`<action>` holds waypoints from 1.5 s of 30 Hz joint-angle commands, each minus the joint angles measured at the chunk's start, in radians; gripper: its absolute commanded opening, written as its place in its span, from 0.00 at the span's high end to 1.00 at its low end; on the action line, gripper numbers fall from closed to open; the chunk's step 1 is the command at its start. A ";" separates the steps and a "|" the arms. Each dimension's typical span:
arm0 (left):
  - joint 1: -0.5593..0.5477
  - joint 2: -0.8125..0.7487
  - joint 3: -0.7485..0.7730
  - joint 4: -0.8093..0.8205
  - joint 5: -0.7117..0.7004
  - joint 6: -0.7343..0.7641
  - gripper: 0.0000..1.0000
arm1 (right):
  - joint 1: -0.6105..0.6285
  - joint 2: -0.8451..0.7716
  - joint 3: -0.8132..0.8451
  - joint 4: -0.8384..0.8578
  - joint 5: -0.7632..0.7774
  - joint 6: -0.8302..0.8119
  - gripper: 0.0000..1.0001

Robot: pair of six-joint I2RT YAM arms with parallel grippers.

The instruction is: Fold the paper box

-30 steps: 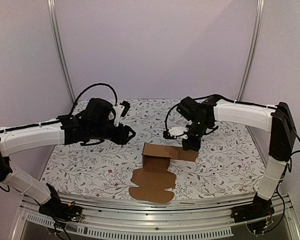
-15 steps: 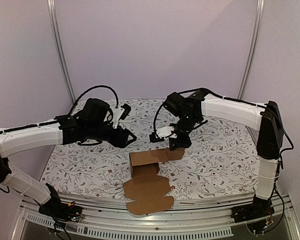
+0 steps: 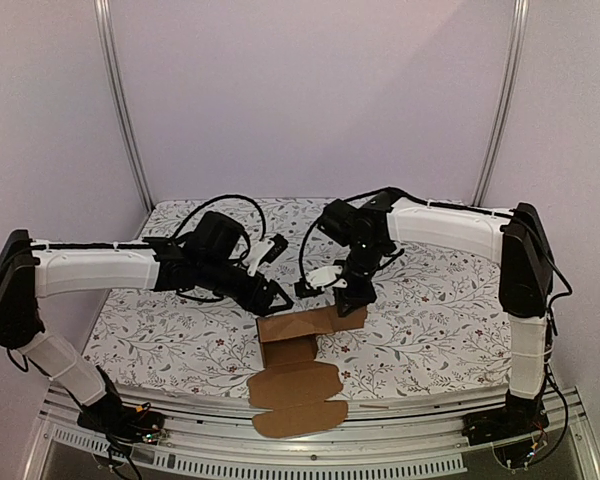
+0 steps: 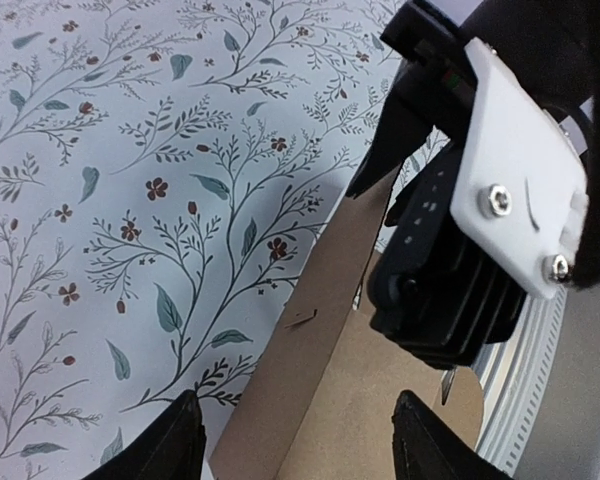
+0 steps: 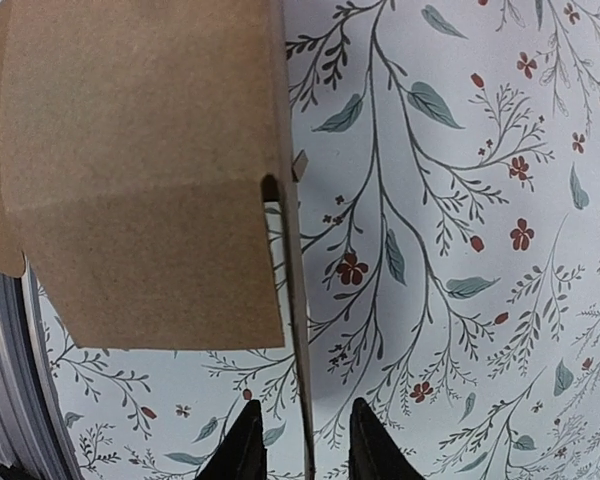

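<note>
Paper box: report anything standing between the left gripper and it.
Nothing visible does. In the left wrist view the paper box lies directly ahead of the open left gripper; the right gripper is at the box's far wall, not in between.

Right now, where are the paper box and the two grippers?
paper box [image 3: 292,327]: top view, upright front wall.
left gripper [image 4: 305,445]: left wrist view, midway between fingertips.
right gripper [image 5: 308,445]: right wrist view, midway between fingertips.
</note>
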 commanded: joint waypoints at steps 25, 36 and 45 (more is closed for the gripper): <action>-0.031 0.109 -0.006 -0.024 0.069 0.028 0.51 | 0.054 -0.182 -0.277 0.388 0.026 0.296 0.59; -0.009 0.129 -0.010 -0.016 0.094 0.012 0.51 | 0.182 -0.173 -0.394 0.610 0.197 0.294 0.57; 0.017 0.152 -0.010 0.015 0.132 -0.016 0.52 | 0.192 -0.190 -0.424 0.773 0.285 0.432 0.57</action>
